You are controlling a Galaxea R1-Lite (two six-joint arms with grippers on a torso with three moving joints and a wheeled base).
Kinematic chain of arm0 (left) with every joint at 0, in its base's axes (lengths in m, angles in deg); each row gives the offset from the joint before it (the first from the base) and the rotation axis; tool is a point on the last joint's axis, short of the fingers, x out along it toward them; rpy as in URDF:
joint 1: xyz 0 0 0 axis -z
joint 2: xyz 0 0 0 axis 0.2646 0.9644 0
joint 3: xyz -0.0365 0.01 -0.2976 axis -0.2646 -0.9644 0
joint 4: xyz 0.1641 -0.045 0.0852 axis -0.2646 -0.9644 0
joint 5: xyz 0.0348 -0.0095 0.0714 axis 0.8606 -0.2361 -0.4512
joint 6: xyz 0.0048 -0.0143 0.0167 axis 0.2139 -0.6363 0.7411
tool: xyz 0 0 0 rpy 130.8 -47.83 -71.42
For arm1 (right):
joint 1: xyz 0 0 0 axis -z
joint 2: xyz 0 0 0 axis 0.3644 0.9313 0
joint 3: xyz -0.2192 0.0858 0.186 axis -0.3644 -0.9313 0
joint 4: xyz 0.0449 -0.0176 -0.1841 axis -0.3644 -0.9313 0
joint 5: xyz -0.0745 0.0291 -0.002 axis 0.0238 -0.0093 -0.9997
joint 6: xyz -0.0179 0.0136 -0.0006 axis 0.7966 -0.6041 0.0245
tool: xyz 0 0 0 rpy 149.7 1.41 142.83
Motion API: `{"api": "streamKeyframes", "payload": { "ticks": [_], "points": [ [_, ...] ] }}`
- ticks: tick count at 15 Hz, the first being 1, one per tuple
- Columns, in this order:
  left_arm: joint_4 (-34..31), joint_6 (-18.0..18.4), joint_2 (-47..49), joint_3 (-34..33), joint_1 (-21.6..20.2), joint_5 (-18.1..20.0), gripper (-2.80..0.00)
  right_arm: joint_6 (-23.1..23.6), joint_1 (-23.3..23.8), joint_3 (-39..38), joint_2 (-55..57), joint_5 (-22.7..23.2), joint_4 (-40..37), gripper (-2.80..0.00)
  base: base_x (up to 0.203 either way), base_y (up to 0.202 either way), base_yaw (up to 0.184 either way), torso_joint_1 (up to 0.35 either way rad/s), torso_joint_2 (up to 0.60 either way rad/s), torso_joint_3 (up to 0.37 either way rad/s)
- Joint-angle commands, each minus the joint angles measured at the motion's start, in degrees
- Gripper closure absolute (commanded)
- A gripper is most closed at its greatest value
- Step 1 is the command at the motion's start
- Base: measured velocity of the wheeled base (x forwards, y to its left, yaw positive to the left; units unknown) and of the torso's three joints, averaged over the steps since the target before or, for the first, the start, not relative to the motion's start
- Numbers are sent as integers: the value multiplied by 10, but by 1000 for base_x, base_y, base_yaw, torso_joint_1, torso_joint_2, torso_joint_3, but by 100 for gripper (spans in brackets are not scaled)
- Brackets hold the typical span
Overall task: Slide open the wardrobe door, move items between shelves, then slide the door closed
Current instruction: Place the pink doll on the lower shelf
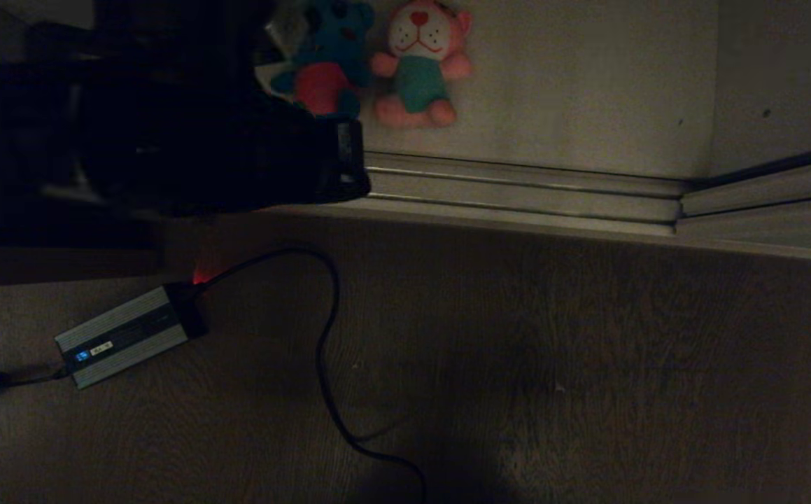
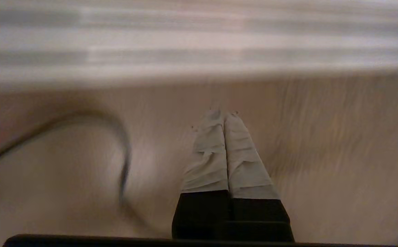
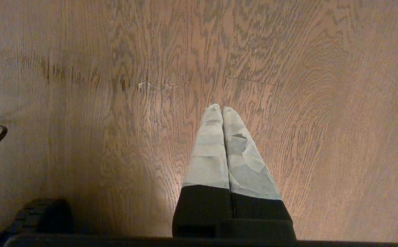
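Hiding the teal-blue toy (image 1: 332, 59): dark left arm (image 1: 188, 133).

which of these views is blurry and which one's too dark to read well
Head view: dim, the left arm a near-black mass hiding part of the blue toy; the pink toy shows clearly. Left wrist view: smeared floor and cable, only the left gripper sharp. Right wrist view: sharp wood grain around the right gripper.
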Motion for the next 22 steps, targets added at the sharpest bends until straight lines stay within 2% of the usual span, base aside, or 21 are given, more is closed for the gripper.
{"api": "streamKeyframes", "payload": {
  "ticks": [1, 4, 6, 8, 14, 22],
  "points": [
    [-50, -1, -131, -73, -1, 1, 0, 0, 0, -2, 0, 0, 0, 0, 0, 0, 0, 0, 0, 0],
    [-102, -2, -246, -193, -8, 4, 0, 0, 0, -3, 0, 0, 0, 0, 0, 0, 0, 0, 0, 0],
    [-114, 0, -303, -241, -14, 26, 0, 0, 0, -3, 0, 0, 0, 0, 0, 0, 0, 0, 0, 0],
    [-117, -4, -327, -253, -18, 51, 0, 0, 0, -2, 0, 0, 0, 0, 0, 0, 0, 0, 0, 0],
    [-113, 3, -346, -270, -23, 51, 0, 0, 0, -2, 0, 0, 0, 0, 0, 0, 0, -1, 1, 11],
    [-119, 2, -345, -273, -24, 62, 0, 0, 0, -2, 0, 0, 0, 0, 0, 0, 0, 3, 3, 179]
  ]
}}
